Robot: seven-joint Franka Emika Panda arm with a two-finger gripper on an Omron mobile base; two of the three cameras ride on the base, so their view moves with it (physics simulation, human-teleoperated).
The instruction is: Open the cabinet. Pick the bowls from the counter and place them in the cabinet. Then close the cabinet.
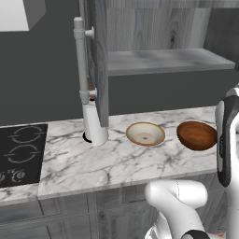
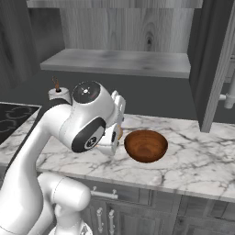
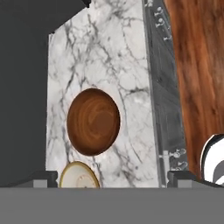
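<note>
You've got the long white marble counter (image 1: pixel 112 163) running across in front of you, and both bowls sit on it. The shallow cream bowl with the tan rim (image 1: pixel 145 134) lies left of the deeper reddish-brown bowl (image 1: pixel 197 135), near each other but apart. Above and behind them hangs the grey wood-grain wall cabinet (image 1: pixel 154 28), doors swung open, its grey shelf (image 1: pixel 168 60) over the bowls. Further left, the black cooktop (image 1: pixel 21 154) sits in the counter.
</note>
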